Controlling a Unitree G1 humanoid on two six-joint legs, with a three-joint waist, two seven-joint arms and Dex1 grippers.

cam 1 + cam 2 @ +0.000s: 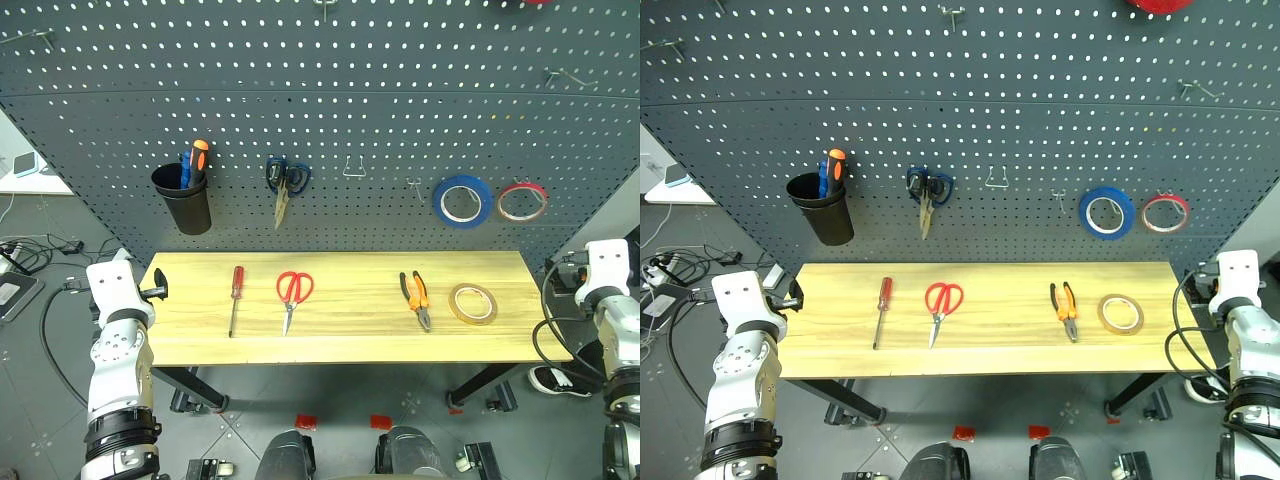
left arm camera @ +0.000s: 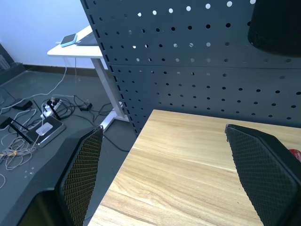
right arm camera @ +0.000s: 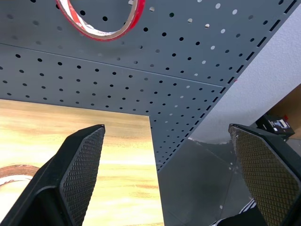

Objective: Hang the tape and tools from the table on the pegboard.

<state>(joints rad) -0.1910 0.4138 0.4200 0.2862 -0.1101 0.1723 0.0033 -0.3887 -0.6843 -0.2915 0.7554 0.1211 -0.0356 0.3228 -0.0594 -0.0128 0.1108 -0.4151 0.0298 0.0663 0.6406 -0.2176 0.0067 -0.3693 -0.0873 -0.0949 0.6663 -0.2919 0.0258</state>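
Clearly the tape (image 1: 473,303) lies flat on the desk (image 1: 350,345); light and stiff, it likely pinches best across its rim. Both grippers, left (image 2: 164,179) and right (image 3: 169,174), have jaws wide and empty.

Left arm: hanging out wide at the robot's left, its white forearm rising beside the left end of the tabletop (image 1: 340,345).
Left gripper (image 2: 164,174): sitting level with the tabletop's left corner, pointing forward and slightly outward, holding nothing.
Left jaws: standing wide apart, both black textured fingers (image 2: 82,174) showing with bare wood between them.
Right arm: reaching up at the robot's right, just past the tabletop's right end, cables looping beside the wrist.
Right gripper (image 3: 171,174): pointing forward over the tabletop's far right corner, carrying nothing.
Right jaws: spreading fully apart, touching nothing.
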